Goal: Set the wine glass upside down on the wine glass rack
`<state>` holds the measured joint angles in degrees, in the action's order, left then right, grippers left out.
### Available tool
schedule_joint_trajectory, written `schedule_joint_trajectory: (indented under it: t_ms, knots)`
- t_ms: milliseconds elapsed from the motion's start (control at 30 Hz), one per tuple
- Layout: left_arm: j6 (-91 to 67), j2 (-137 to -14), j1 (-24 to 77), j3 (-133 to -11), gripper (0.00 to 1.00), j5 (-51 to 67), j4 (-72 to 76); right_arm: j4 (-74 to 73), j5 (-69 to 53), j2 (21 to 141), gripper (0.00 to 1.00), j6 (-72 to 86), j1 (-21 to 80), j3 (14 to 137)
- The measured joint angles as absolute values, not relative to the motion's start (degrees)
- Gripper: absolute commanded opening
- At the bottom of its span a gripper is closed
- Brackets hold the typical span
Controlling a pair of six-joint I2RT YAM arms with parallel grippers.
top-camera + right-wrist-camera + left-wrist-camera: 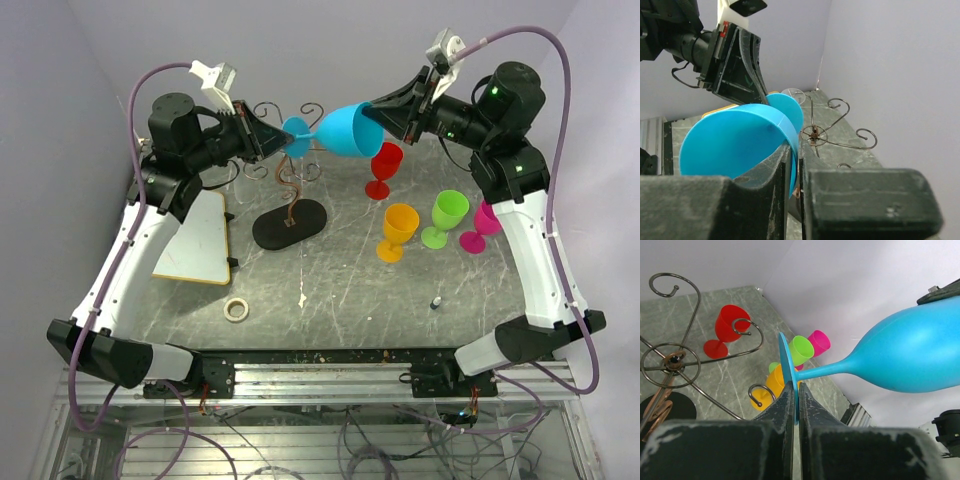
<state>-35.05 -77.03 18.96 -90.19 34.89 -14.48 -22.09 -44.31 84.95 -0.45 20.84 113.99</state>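
Note:
A blue wine glass (343, 129) lies on its side in the air above the wine glass rack (291, 180), a dark wire stand on a black oval base (290, 223). My left gripper (273, 137) is shut on the glass's round foot (785, 365). My right gripper (375, 118) is just opening at the rim of the bowl (740, 142), one finger inside. The rack's scroll arms (675, 360) show left of the glass in the left wrist view and beyond it in the right wrist view (815, 134).
Red (383, 168), orange (397, 231), green (444, 216) and pink (480, 226) glasses stand upright on the right. A white board (205, 238) lies at the left, a tape roll (236, 309) near the front, a small dark object (436, 302) at front right.

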Motion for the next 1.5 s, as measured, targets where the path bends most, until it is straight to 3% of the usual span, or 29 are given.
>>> schedule_joint_trajectory:
  t_ms: [133,233,667,833,1200,1500]
  knots:
    - [-33.43,-76.79,18.74,-90.13,0.07,33.63,-15.09,-22.28,-44.03,84.2,0.39,-1.21,20.84,112.09]
    - [-32.53,-76.07,17.82,-90.13,0.07,33.19,-15.92,-22.96,-43.62,83.92,0.5,-2.37,20.84,111.83]
    - [-24.77,-73.45,9.47,-92.92,0.07,27.9,-20.4,-29.54,-33.87,77.58,0.71,-11.94,20.8,111.15]
    - [-17.28,-73.28,8.01,-97.06,0.07,21.28,-22.85,-30.5,-28.88,71.79,0.83,-18.15,20.8,101.65]
    - [3.16,-72.47,7.53,-103.0,0.07,-1.08,-24.05,-33.34,-33.8,68.79,0.8,-33.1,20.8,72.1]
    - [19.11,-74.15,7.42,-103.46,0.07,-19.38,-19.84,-33.65,-41.1,66.32,0.8,-38.44,20.05,66.5]
